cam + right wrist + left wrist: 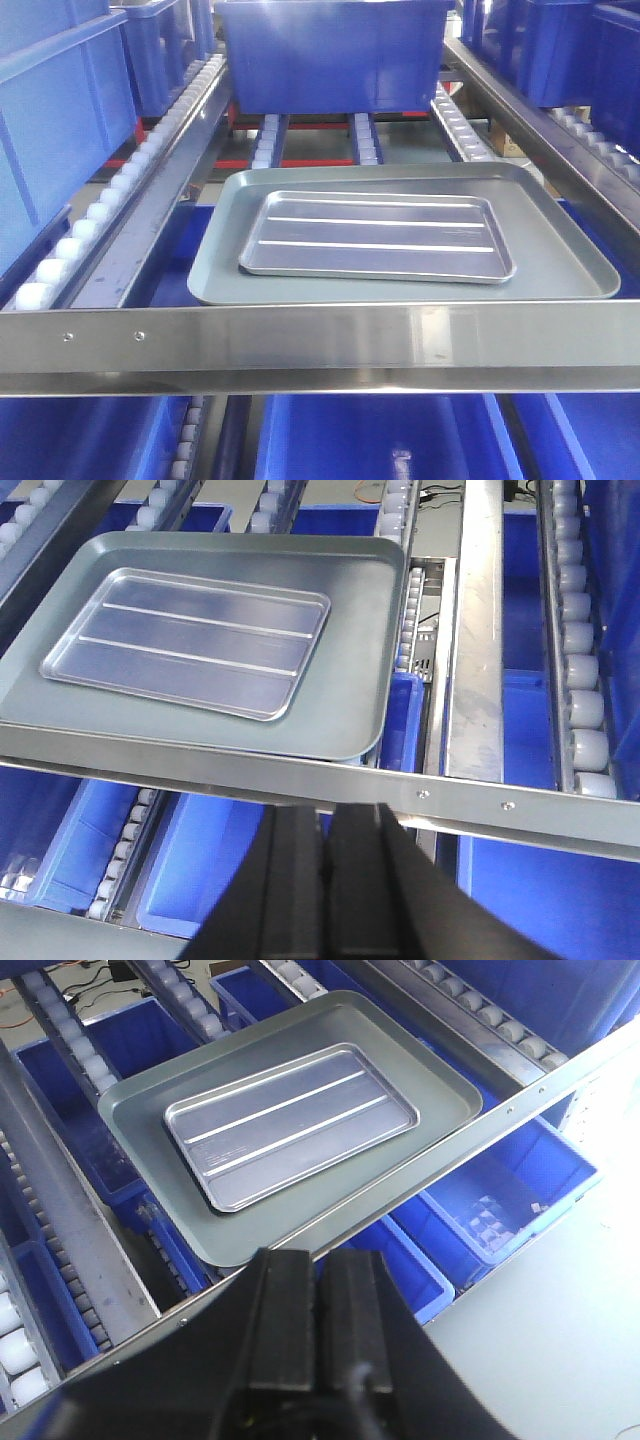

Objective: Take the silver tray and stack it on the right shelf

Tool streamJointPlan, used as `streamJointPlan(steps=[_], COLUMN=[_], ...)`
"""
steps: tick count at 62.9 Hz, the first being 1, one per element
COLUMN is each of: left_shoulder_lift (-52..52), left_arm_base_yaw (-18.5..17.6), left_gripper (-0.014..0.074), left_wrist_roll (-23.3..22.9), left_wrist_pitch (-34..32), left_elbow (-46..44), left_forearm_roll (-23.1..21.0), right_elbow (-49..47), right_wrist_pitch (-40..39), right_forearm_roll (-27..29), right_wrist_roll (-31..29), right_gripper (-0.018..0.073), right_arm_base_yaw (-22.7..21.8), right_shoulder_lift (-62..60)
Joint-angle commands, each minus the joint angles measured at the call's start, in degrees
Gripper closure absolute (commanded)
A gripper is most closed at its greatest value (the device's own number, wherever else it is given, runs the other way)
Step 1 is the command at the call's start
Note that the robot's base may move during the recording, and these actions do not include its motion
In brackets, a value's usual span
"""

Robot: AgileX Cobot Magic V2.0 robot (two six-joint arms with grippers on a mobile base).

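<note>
Left tool (318,1290), bottom centre of its wrist view, has fingers pressed together and holds nothing; right tool (325,845), bottom centre of its own view, same: closed and empty. Both sit short of the steel front bar (320,340), not touching any tray. Silver tray (375,235) lies flat mid-frame, nested inside the larger grey tray (575,270), which rests on the roller rails (120,180) behind the bar. My read: if that rack is the right shelf, the stacking looks done and only backing off remains; if not, no grasp has begun. Front view shows the blue bin (330,50) upstream at top and two holes in the bar at lower left; the tools don't appear there. Wrist views add the tools and the blue bins (500,1210) on the level below.
</note>
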Motion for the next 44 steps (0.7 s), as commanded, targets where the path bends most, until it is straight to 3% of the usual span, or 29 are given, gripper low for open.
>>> streamJointPlan(steps=[1,36,40,44], left_shoulder_lift=[-0.3,-0.4,-0.5,-1.3], left_arm_base_yaw=[-0.3,-0.3,-0.3,-0.3], left_gripper=[0.0698,0.0697,0.0698,0.0698], left_wrist_roll=[-0.7,-0.7,-0.2,5.4], left_wrist_pitch=[-1.9,-1.8,-2.7,-2.9], left_elbow=[-1.5,-1.5,-1.7,-2.0], left_forearm_roll=[3.0,2.8,-1.1,-7.6], right_elbow=[-1.5,-1.5,-1.5,-1.5], right_wrist_pitch=[-4.7,-4.7,-4.7,-4.7], right_forearm_roll=[-0.9,-0.9,-0.9,-0.9], right_wrist_roll=[-0.5,-0.5,-0.5,-0.5], right_gripper=[0.0503,0.0503,0.0503,0.0503], right_arm_base_yaw=[-0.2,-0.2,-0.2,-0.2], right_shoulder_lift=[0.4,0.4,0.4,0.4])
